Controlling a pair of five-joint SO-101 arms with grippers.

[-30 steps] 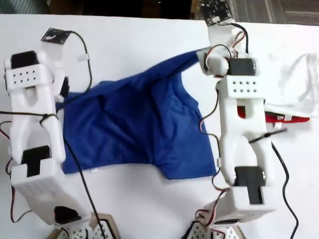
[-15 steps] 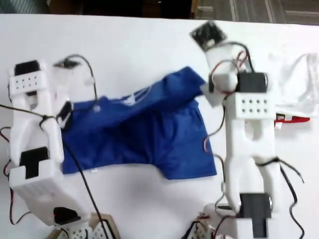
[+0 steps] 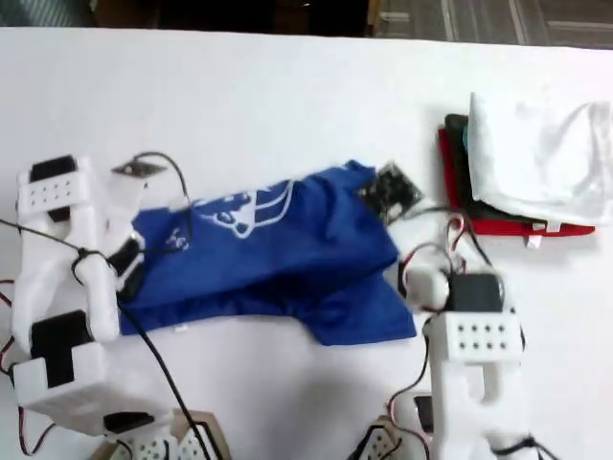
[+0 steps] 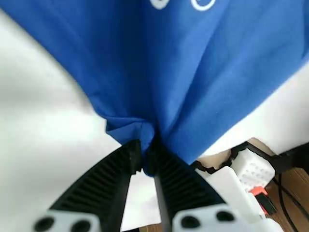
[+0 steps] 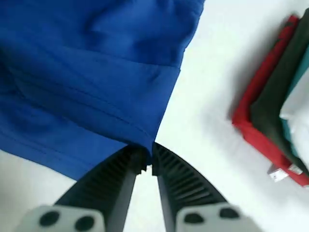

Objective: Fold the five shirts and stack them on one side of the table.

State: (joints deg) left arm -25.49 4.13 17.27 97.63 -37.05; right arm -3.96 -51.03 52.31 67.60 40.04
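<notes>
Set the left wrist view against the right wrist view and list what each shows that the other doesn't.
Left wrist alone: the left pincer shut on a bunched corner of the blue shirt, the white print on it, and an arm's base. Right wrist alone: the right pincer shut on the blue shirt's hem, and the stack of folded shirts, red lowest. Both: the blue shirt and the white table.

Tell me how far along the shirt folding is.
Done: a pile of four folded shirts, red, dark, teal and white. In hand: the blue fabric shirt with white print, doubled over, pinched by the left hand and right hand. Left: finish folding it and add it to the pile.
</notes>
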